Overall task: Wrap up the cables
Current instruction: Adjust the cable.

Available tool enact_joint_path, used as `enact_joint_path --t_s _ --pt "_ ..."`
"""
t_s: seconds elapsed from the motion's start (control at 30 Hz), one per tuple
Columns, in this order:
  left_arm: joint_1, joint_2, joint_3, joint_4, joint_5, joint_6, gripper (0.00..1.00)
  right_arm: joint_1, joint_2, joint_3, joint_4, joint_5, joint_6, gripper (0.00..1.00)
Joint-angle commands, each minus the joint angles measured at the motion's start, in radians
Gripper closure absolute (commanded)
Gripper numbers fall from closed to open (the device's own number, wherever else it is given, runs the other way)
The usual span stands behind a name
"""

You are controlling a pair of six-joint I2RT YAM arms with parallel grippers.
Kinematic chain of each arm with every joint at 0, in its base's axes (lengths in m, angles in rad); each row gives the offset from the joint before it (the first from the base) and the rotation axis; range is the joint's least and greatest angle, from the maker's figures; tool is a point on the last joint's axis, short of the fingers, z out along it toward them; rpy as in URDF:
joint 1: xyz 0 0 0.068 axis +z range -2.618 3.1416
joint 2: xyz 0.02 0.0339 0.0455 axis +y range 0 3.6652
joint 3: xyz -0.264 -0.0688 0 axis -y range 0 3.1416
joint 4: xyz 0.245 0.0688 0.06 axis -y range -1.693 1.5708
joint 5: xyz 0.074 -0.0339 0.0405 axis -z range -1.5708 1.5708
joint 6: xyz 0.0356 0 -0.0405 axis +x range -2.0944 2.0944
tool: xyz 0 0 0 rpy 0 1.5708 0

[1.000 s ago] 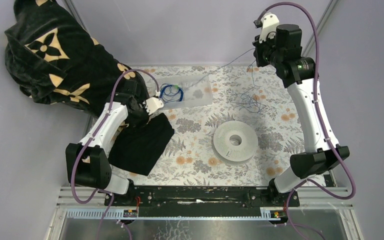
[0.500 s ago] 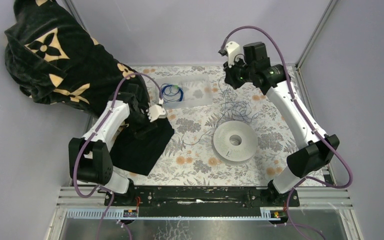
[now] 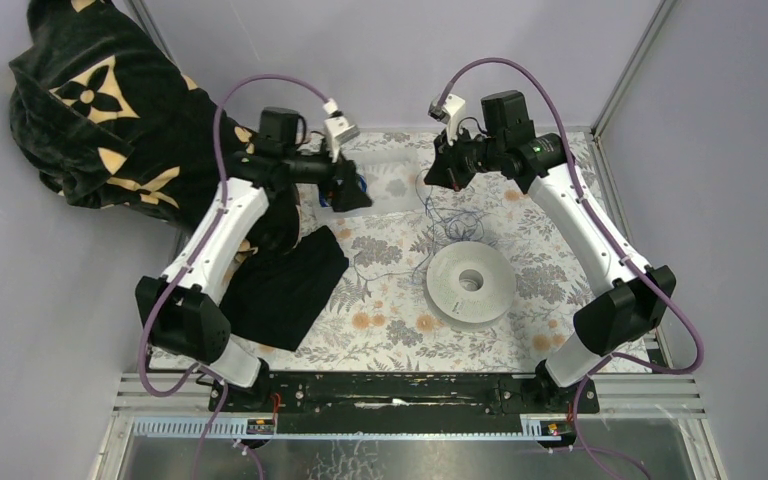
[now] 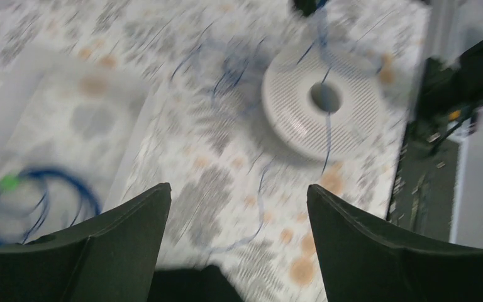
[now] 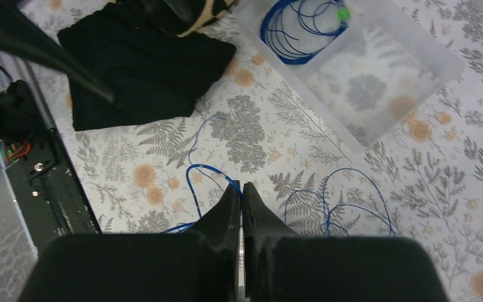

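Cables (image 5: 330, 217) lie tangled on the tabletop (image 3: 380, 320), on the far side of the white reel (image 3: 470, 282). One neat loop (image 5: 299, 25) sits in the clear tray (image 5: 409, 88). The right end effector (image 5: 241, 189), pressed together, pinches one blue strand (image 5: 210, 167). The left end effector (image 4: 238, 192) is spread wide, empty. The right should lift slowly so nothing snags, and the left should catch the loose end.

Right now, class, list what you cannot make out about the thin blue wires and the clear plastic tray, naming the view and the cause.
Left wrist view: motion blur smears the coiled thin blue wire in the clear plastic tray; strands uncountable.
Top view: the open left gripper covers most of that coil.
Right wrist view: the top edge cuts the coil; the shut right gripper hides where the loose blue wires run beneath it.
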Motion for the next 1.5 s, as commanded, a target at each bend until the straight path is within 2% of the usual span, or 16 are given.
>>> enact_joint_path --t_s 0.0,0.17,0.3,0.37,0.57,0.7,0.77,0.8,1.03,1.17,1.23,1.3,1.47 --pt "-0.127 0.057 0.018 0.408 0.09 -0.405 0.15 0.009 -0.021 0.001 0.044 -0.125 0.025 1.0" --pt "-0.186 0.118 0.007 0.619 0.079 -0.63 0.21 0.01 -0.028 -0.023 0.056 -0.144 0.027 1.0" --pt "-0.201 0.145 0.006 0.691 0.052 -0.689 0.31 0.011 -0.037 -0.046 0.053 -0.153 0.013 1.0" --pt "-0.208 0.16 0.012 0.701 0.048 -0.694 0.41 0.011 -0.041 -0.058 0.053 -0.161 0.007 1.0" --pt "-0.219 0.184 0.018 0.65 0.074 -0.662 0.83 0.01 -0.051 -0.07 0.072 -0.143 0.014 1.0" --pt "-0.219 0.168 0.021 0.606 0.085 -0.616 0.99 0.011 -0.05 -0.094 0.079 -0.124 0.017 1.0" --pt "-0.219 0.16 0.021 0.594 0.08 -0.602 1.0 0.011 -0.05 -0.093 0.084 -0.116 0.021 1.0" --pt "-0.219 0.156 0.023 0.583 0.081 -0.589 0.97 0.011 -0.049 -0.09 0.085 -0.114 0.02 1.0" --pt "-0.218 0.131 0.026 0.471 0.074 -0.458 0.61 0.01 -0.053 -0.077 0.063 -0.105 0.001 1.0" --pt "-0.219 0.135 0.009 0.468 0.071 -0.445 0.52 0.011 -0.058 -0.077 0.057 -0.11 0.002 1.0" --pt "-0.222 0.145 0.007 0.469 0.078 -0.448 0.52 0.011 -0.059 -0.053 0.055 -0.114 0.003 1.0" --pt "-0.229 0.156 0.008 0.472 0.088 -0.457 0.58 0.011 -0.059 -0.049 0.055 -0.121 0.008 1.0" --pt "-0.236 0.168 0.018 0.474 0.125 -0.472 0.87 0.01 -0.059 -0.054 0.063 -0.122 0.023 1.0"
